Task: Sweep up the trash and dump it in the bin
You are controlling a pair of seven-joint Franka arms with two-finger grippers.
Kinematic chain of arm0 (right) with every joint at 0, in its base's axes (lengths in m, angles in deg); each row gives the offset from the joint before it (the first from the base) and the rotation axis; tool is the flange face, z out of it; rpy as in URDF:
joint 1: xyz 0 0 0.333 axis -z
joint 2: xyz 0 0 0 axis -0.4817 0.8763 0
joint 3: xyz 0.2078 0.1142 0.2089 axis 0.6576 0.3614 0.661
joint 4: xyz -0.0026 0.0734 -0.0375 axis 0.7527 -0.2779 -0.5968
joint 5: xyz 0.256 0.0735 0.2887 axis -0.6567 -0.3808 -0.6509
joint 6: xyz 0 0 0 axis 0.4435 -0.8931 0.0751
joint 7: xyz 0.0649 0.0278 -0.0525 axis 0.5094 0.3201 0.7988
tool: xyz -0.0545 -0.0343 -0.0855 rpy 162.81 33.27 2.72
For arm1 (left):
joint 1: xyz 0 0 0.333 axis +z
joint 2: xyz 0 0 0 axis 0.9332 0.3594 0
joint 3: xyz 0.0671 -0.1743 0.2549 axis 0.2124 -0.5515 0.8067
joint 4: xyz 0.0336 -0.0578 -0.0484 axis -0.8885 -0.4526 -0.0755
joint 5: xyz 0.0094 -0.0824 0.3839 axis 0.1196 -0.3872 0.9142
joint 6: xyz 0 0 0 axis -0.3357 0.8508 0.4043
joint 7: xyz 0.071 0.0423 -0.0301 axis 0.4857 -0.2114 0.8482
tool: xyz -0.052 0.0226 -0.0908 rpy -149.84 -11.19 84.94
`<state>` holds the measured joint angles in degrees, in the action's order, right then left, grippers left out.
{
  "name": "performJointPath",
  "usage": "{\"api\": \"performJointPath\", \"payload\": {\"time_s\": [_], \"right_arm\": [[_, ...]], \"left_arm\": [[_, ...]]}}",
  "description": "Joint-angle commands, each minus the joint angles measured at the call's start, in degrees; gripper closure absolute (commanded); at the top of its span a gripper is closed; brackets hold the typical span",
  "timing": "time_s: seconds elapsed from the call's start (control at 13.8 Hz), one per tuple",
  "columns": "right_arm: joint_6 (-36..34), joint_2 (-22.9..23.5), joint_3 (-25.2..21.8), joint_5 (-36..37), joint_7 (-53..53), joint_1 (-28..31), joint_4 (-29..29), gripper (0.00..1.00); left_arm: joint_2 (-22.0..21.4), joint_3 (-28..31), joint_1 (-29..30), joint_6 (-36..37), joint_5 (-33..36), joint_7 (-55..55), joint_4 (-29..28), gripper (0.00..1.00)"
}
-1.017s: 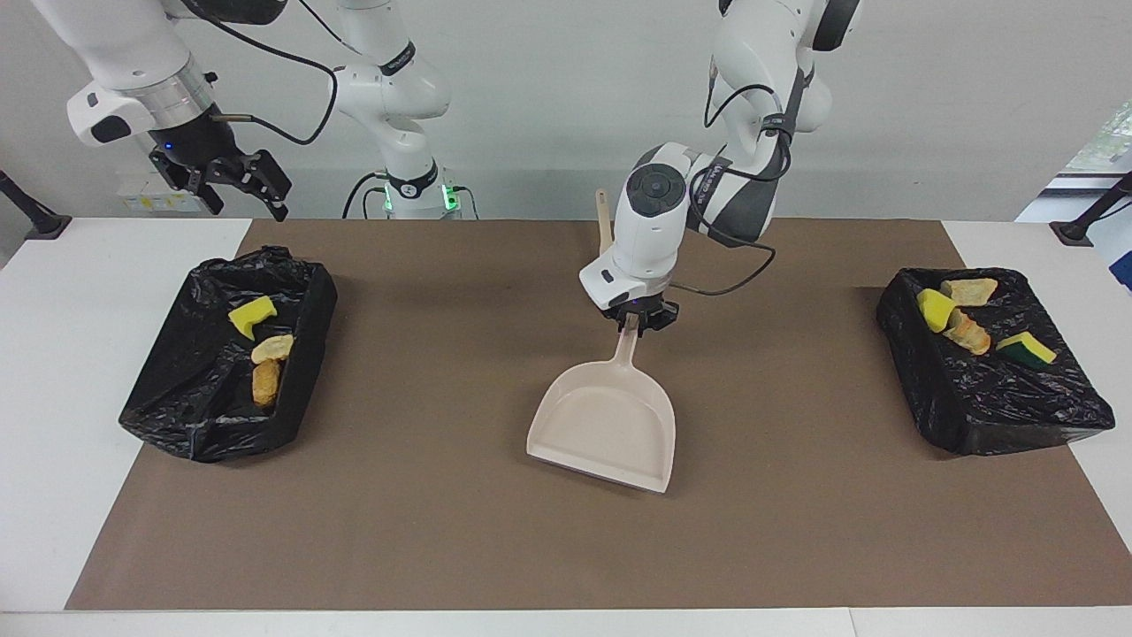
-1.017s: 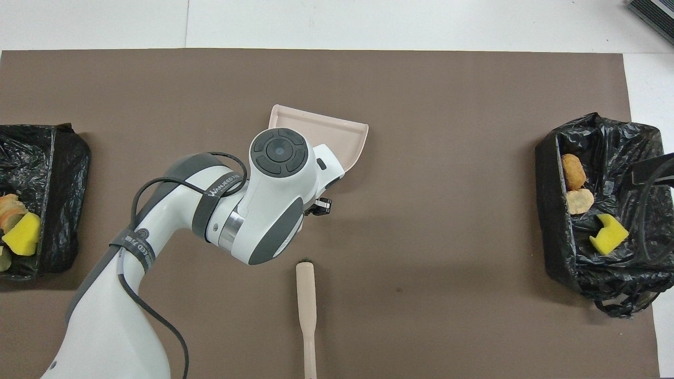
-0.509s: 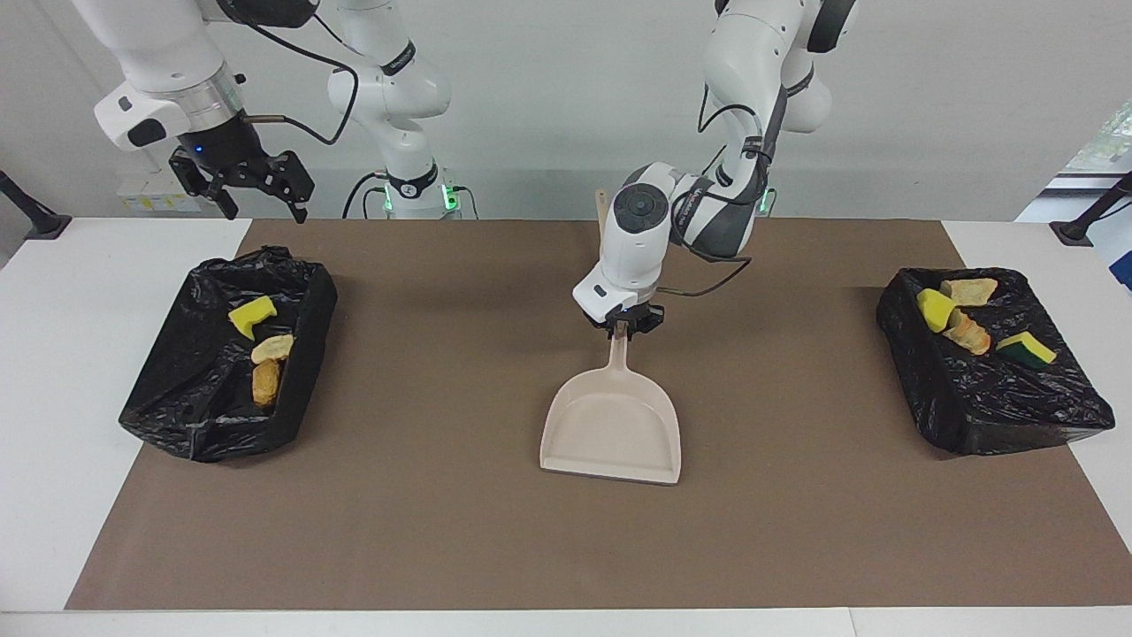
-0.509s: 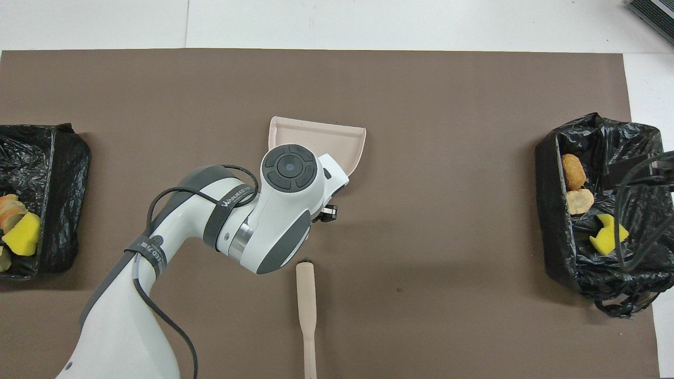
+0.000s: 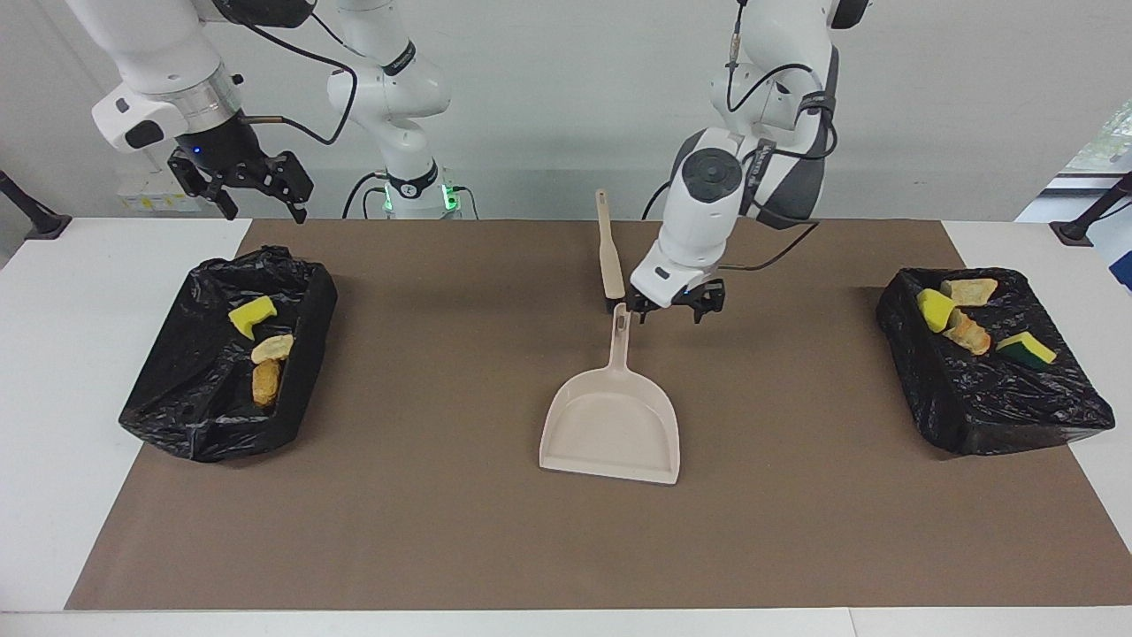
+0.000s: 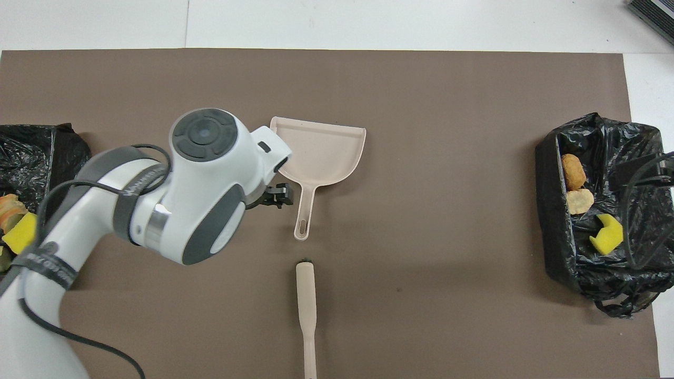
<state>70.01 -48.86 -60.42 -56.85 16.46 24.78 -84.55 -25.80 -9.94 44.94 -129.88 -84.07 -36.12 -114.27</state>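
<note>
A: Status?

B: Trash all binned by the look of it. 3 scraps (image 5: 259, 345) in the bin (image 5: 199, 398) at my right arm's end, 4 scraps (image 5: 968, 326) in the bin (image 5: 1017, 416) at my left arm's end. None loose on the mat (image 5: 442, 531).

A: Step in hand?

B: I'd call it parking the tools. Dustpan (image 5: 612, 423) lies flat mid-bench, handle toward me, mouth away. Brush (image 5: 608, 250) lies just nearer me than the handle tip, not touching it.

A: How to do it well?

B: Lift my left gripper (image 5: 677, 305) straight up first so nothing snags the handle, then swing off toward my left end. Keep the cable clear of the brush.

A: Fingers?

B: Left fingers apart, fairly wide, holding nothing; they hang well above the handle tip and off to its side, toward my left arm's end, no contact that I can see. Right gripper (image 5: 256, 188) waits, raised over the bench edge near its bin, fingers apart, nothing in them.
</note>
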Motion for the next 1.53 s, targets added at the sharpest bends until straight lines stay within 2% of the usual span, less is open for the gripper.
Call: {"api": "performJointPath", "payload": {"time_s": [0.0,0.29,0.51,0.73,0.94,1.23,1.45], "right_arm": [[-1.72,0.68,-0.18,-1.45,-0.43,0.15,1.6,0.0],[-1.11,-2.04,-0.09,-0.75,-1.75,-0.03,-1.55,0.0],[-0.66,-1.96,-0.09,-1.18,-3.07,-0.03,-1.65,0.0],[-0.05,-2.05,0.0,-1.28,-4.04,-0.03,-1.91,0.0],[0.74,-1.87,0.0,-1.19,-3.95,0.06,-1.74,0.0],[4.35,-1.17,0.0,-1.54,-4.04,-0.03,-1.74,0.0],[4.09,-1.26,0.09,-1.8,-4.22,-0.11,-1.83,0.0]], "left_arm": [[-6.36,-0.31,6.23,1.54,-0.16,-3.97,-4.96,0.0],[-15.77,-0.31,12.47,1.71,-0.07,-14.78,-11.48,0.0],[-17.98,-0.31,15.46,5.4,-0.07,-20.15,-8.17,0.0],[-17.63,-0.31,18.27,12.86,-0.07,-23.84,0.61,0.0],[-16.93,-0.31,20.04,16.91,0.02,-27.37,6.16,0.0],[-10.79,-0.31,21.62,20.87,1.6,-27.73,15.65,0.0],[-9.9,-0.31,21.71,21.14,1.6,-28.34,16.99,0.0]]}}
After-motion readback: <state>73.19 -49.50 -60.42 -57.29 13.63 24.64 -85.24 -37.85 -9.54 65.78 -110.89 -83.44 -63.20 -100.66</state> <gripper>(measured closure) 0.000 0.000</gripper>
